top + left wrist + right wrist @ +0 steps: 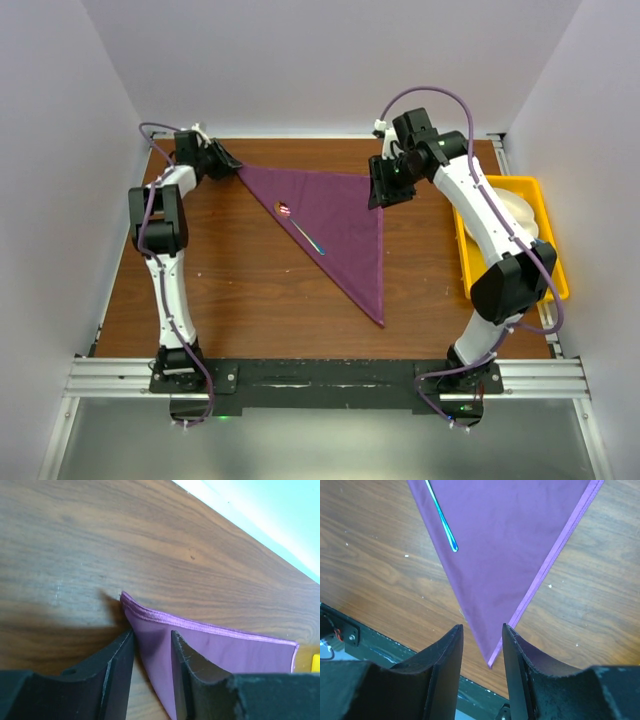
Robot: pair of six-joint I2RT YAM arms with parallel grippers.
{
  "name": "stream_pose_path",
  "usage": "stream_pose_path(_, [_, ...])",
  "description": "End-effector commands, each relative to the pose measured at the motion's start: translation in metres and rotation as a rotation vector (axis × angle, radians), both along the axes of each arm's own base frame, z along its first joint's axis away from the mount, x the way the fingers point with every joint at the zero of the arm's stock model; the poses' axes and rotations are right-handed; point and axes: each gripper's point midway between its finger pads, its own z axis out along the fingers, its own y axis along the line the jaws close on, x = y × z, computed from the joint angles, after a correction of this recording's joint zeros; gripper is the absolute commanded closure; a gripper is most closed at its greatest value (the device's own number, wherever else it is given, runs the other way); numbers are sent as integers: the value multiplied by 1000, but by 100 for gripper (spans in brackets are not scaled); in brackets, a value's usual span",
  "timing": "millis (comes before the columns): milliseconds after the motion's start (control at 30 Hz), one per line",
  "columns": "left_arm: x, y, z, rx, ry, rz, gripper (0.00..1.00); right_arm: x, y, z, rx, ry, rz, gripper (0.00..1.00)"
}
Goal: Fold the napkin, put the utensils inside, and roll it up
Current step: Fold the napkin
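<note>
The plum-purple napkin (345, 220) lies flat on the wooden table, folded into a triangle with its long tip pointing toward the near edge. A thin utensil (305, 233) with a bluish, shiny handle rests on the napkin's left half, and it also shows in the right wrist view as the utensil (442, 522). My left gripper (232, 163) is at the napkin's far-left corner. Its jaws stand apart with that corner of the napkin (150, 625) between them. My right gripper (385, 195) hovers open over the far-right corner, and the napkin's near tip (490, 662) shows between its fingers.
A yellow tray (548, 262) holding a white plate (520, 212) sits at the table's right edge, beside the right arm. White walls close in the table on the left, right and back. A black rail with both arm bases runs along the near edge.
</note>
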Motion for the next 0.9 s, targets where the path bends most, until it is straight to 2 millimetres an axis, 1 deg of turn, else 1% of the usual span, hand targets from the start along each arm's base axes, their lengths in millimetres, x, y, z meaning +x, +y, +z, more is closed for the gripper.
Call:
stream_pose_path(0, [15, 8, -4, 11, -51, 12, 63, 6, 0, 15, 38, -16, 4, 59])
stream_pose_path(33, [14, 7, -10, 3, -39, 14, 67, 7, 0, 15, 39, -15, 6, 59])
stream_pose_path(67, [15, 6, -11, 0, -39, 15, 69, 9, -1, 14, 36, -14, 4, 59])
stream_pose_path(100, [15, 6, -10, 0, -44, 15, 71, 9, -1, 13, 37, -12, 8, 59])
stream_pose_path(133, [16, 6, -7, 1, -50, 13, 75, 9, -1, 13, 39, -10, 12, 59])
stream_pose_path(167, [17, 7, -3, 5, -63, 13, 77, 10, -1, 10, 36, 0, 12, 59])
stream_pose_path(200, [18, 6, 5, 8, -79, 7, 78, 10, 0, 9, 39, 4, 14, 59])
stream_pose_path(267, [21, 5, 18, 19, -103, -7, 85, 8, 1, 7, 47, 13, 24, 59])
stream_pose_path(300, [21, 0, 32, 22, -123, -18, 87, 9, 2, 6, 50, 9, 23, 59])
stream_pose_path(367, [18, -4, 44, 35, -132, -30, 94, 6, 2, 6, 54, 9, 27, 59])
stream_pose_path(400, [16, -14, 61, 41, -156, -48, 97, 6, 2, 6, 57, 9, 25, 59])
stream_pose_path(433, [11, -18, 62, 47, -149, -49, 98, 4, 2, 5, 60, 11, 25, 59])
stream_pose_path(467, [8, -24, 81, 54, -178, -59, 98, 1, 2, 5, 68, 11, 28, 59])
stream_pose_path(500, [5, -35, 86, 66, -187, -72, 99, -1, 2, 5, 70, 12, 29, 59])
stream_pose_path(533, [-2, -41, 84, 68, -173, -78, 99, -3, 2, 5, 78, 12, 29, 59])
stream_pose_path(567, [-8, -56, 101, 71, -198, -97, 100, -5, 4, 2, 89, 20, 28, 59])
stream_pose_path(600, [-16, -59, 97, 73, -178, -95, 100, -9, 4, 7, 103, 9, 29, 59])
stream_pose_path(633, [-23, -76, 101, 73, -182, -120, 100, -15, 4, 0, 106, 27, 27, 59])
stream_pose_path(667, [-31, -95, 115, 76, -205, -147, 100, -16, 5, 2, 124, 22, 23, 58])
stream_pose_path(700, [-44, -102, 104, 85, -153, -155, 100, -21, 5, 8, 140, 7, 25, 59])
stream_pose_path(733, [-50, -110, 106, 89, -152, -168, 100, -27, 4, -1, 139, 30, 21, 59])
stream_pose_path(767, [-59, -124, 116, 88, -164, -190, 100, -28, 5, 2, 154, 17, 12, 59])
stream_pose_path(800, [-71, -132, 106, 71, -132, -202, 100, -32, 4, 8, 168, -3, 9, 58])
stream_pose_path(833, [-77, -138, 107, 61, -127, -217, 100, -39, 3, 3, 172, 9, 8, 59])
stream_pose_path(867, [-87, -152, 111, 53, -128, -243, 100, -39, 4, 5, 186, -5, 5, 58])
